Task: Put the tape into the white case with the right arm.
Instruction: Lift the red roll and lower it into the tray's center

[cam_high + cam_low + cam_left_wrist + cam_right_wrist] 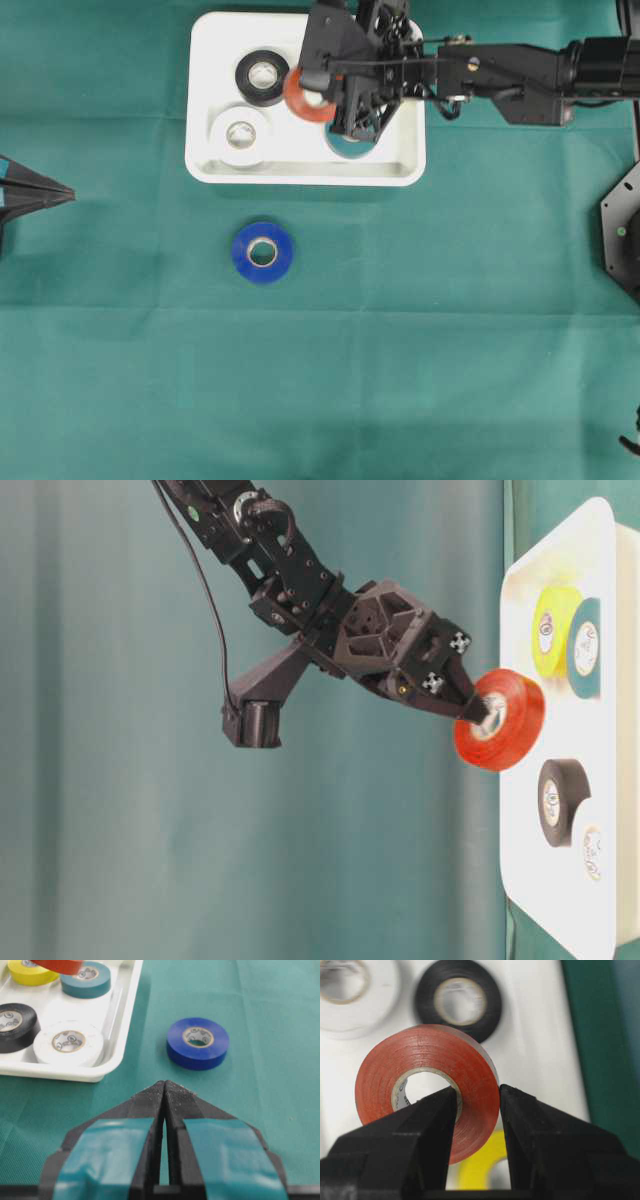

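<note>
clamping the red tape roll by its wall, the right tool hangs over the white case.

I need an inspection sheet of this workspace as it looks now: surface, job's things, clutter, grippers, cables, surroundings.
Surface: green cloth with fold creases, covering the table.
Job's things: white case holds a black roll, a white roll, a teal roll and a yellow roll. The red tape is held above the case. The blue roll lies flat on the cloth, outside the case.
Clutter: nothing seen.
Grippers: right gripper shut on the red tape, one finger through its core. Left gripper shut, empty, apart from the blue roll.
Cables: a black cable runs along the right arm.
Surroundings: green backdrop; nothing else seen.
</note>
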Available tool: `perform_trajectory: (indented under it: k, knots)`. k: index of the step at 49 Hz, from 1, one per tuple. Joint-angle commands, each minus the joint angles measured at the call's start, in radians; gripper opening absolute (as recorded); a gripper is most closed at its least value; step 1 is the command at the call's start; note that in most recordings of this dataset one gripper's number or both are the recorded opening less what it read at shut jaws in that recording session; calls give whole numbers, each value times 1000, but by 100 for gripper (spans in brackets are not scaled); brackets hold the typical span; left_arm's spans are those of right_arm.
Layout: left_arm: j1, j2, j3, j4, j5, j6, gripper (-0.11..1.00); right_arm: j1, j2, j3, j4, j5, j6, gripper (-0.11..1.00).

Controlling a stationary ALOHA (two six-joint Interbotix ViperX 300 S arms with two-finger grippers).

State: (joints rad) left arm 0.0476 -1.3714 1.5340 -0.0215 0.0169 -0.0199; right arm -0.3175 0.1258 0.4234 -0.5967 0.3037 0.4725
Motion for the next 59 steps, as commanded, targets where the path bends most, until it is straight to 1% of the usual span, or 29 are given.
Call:
perform_trajectory:
  k: [1,13,34,36,39,42,47,48,49,50,53,59]
  knots:
    - [0,8,-9,-2,-5,0,0,-25,-9,-23,-17,-15,2,1]
    - [0,8,-9,-2,-5,0,0,-57,2,-25,-17,-15,11,1]
    - [0,8,-11,-3,-5,0,0,-72,18,-26,-17,-40,11,2]
    - [0,8,-9,-2,-6,0,0,-72,20,-25,-17,-40,11,8]
    - [2,8,-9,-2,-6,0,0,-72,20,-25,-17,-40,11,21]
    - [2,8,-9,-2,-5,0,0,-72,18,-21,-17,-37,11,37]
    - [0,8,-9,-2,-6,0,0,-72,18,-17,-17,-37,8,68]
    - [0,8,-9,-2,-5,0,0,-72,17,-15,-15,-37,8,73]
    - [0,8,-9,-2,-5,0,0,-72,15,-12,-17,-37,8,76]
    - [0,8,-9,-2,-6,0,0,-72,14,-9,-17,-38,6,75]
    - [2,8,-9,-2,-6,0,0,-72,8,0,-17,-37,6,69]
    - [0,8,-9,-3,-6,0,0,-72,-29,43,-17,-34,5,69]
